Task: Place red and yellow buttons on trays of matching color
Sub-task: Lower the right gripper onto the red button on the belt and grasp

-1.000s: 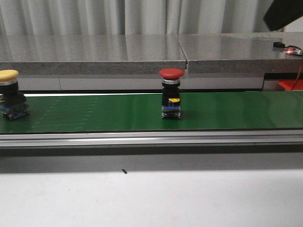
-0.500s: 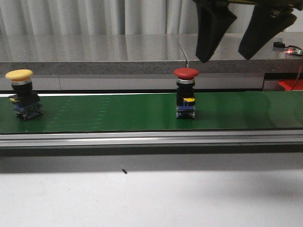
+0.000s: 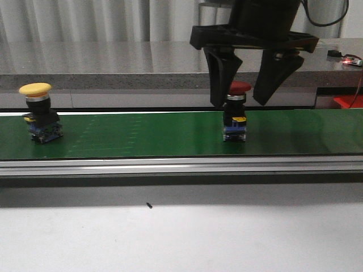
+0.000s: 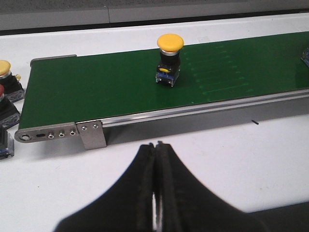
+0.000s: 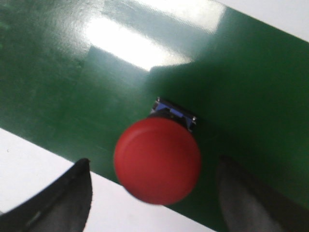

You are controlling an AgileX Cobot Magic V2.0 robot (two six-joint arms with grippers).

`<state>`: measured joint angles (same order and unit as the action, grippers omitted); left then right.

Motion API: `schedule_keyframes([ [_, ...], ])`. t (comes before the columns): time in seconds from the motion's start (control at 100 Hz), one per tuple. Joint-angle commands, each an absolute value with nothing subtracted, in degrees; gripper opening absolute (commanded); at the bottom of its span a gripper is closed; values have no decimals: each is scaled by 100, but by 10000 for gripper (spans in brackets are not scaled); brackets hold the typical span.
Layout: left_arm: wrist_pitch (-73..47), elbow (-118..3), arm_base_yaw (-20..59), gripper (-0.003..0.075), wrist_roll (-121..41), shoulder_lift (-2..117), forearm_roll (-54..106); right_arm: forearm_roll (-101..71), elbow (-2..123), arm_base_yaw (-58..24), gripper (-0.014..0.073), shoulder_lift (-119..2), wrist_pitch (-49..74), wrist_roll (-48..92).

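On the green belt (image 3: 142, 133) a red button (image 3: 235, 116) stands upright right of the middle. My right gripper (image 3: 237, 103) hangs open over it, one finger on either side of the red cap, not touching. From the right wrist view the red button (image 5: 157, 159) lies between the two spread fingers of the right gripper (image 5: 154, 166). A yellow button (image 3: 38, 113) stands upright at the belt's left; it also shows as the yellow button (image 4: 169, 60). My left gripper (image 4: 157, 145) is shut and empty over the white table. The trays are not clearly in view.
A grey stone ledge (image 3: 113, 62) runs behind the belt and an aluminium rail (image 3: 170, 165) along its front. A red shape (image 3: 347, 102) pokes in at the far right edge. More buttons (image 4: 5, 92) stand off the belt's end. White tabletop (image 3: 170, 238) lies in front.
Both buttons have travelled right along the belt. My right gripper has come down from the upper right, and its open fingers now straddle the red button.
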<state>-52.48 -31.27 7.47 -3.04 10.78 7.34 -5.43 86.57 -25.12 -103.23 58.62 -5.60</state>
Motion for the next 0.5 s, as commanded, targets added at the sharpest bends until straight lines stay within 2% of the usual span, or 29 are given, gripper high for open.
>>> schedule_keyframes([
  [0.0,-4884,-3256,778,-20,-294,1136,823,-584,8853,-2520,450,-10117,5584,-487],
  [0.2,-4884,-3256,778,-20,-294,1136,823,-572,8853,-2520,308,-10132,5413,-487],
  [0.49,-4884,-3256,778,-20,-294,1136,823,-228,8853,-2218,301,-9744,5605,-487],
])
